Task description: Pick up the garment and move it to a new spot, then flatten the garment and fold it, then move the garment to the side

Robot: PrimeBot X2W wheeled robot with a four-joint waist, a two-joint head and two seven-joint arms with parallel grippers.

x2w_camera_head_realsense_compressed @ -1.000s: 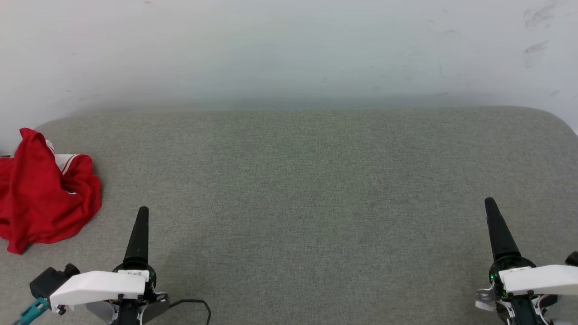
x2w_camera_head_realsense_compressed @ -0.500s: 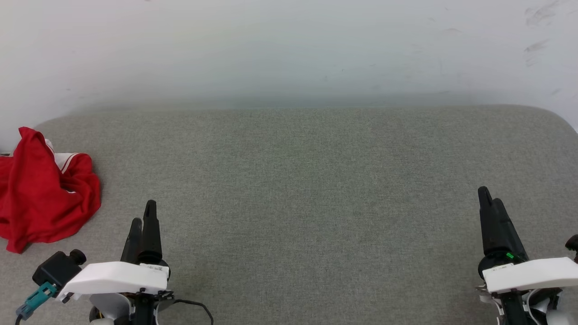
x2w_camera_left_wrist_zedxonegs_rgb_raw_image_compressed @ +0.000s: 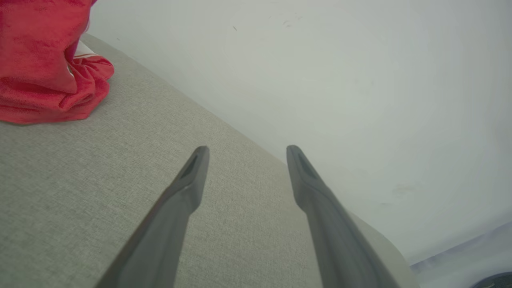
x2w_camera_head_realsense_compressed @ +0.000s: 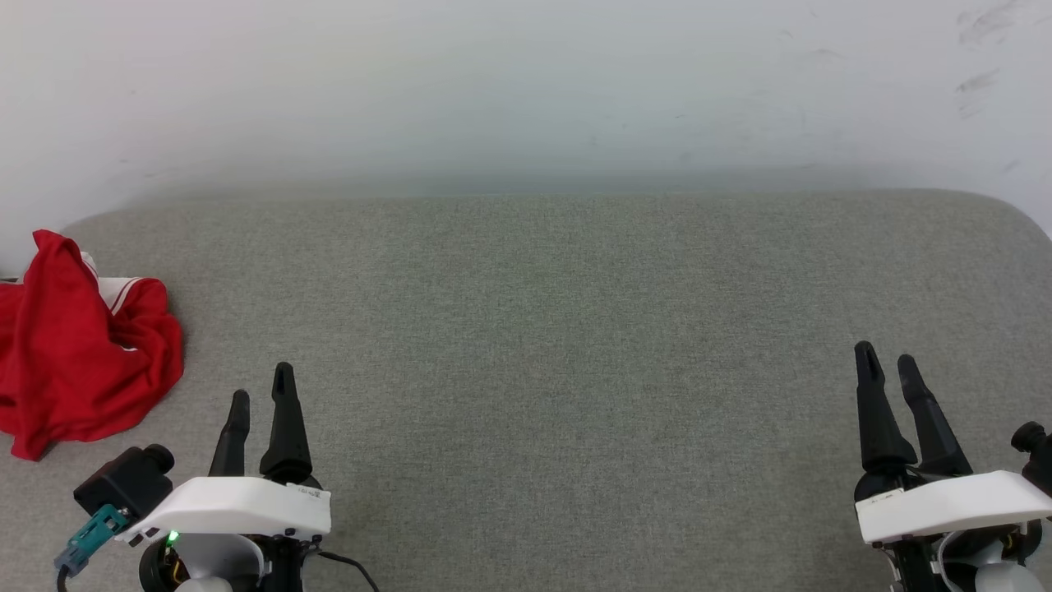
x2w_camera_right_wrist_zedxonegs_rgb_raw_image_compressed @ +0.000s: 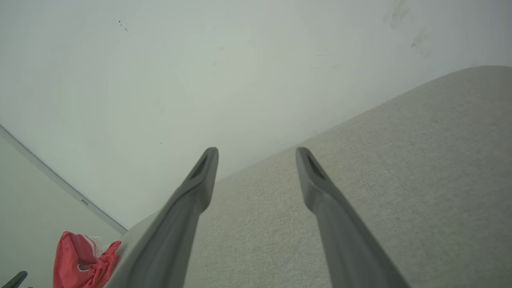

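The garment [x2w_camera_head_realsense_compressed: 82,349] is a crumpled red heap with a bit of white striped sleeve, lying at the far left edge of the grey fabric surface [x2w_camera_head_realsense_compressed: 559,329]. It also appears in the left wrist view, top left [x2w_camera_left_wrist_zedxonegs_rgb_raw_image_compressed: 44,68], and in the right wrist view, bottom left [x2w_camera_right_wrist_zedxonegs_rgb_raw_image_compressed: 82,260]. My left gripper [x2w_camera_head_realsense_compressed: 261,386] hovers open at the lower left, a short way right of the garment and apart from it. At the lower right my right gripper [x2w_camera_head_realsense_compressed: 886,362] is open too, far from the garment. Nothing sits between either pair of fingers.
A pale wall [x2w_camera_head_realsense_compressed: 526,90] rises directly behind the grey surface. The surface has rounded far corners, and its right corner [x2w_camera_head_realsense_compressed: 1019,218] curves away near the frame edge. A black cable [x2w_camera_head_realsense_compressed: 353,563] trails from the left wrist.
Both grippers have turned about their wrists, so two separate fingers now show on each instead of one. The garment has not moved.
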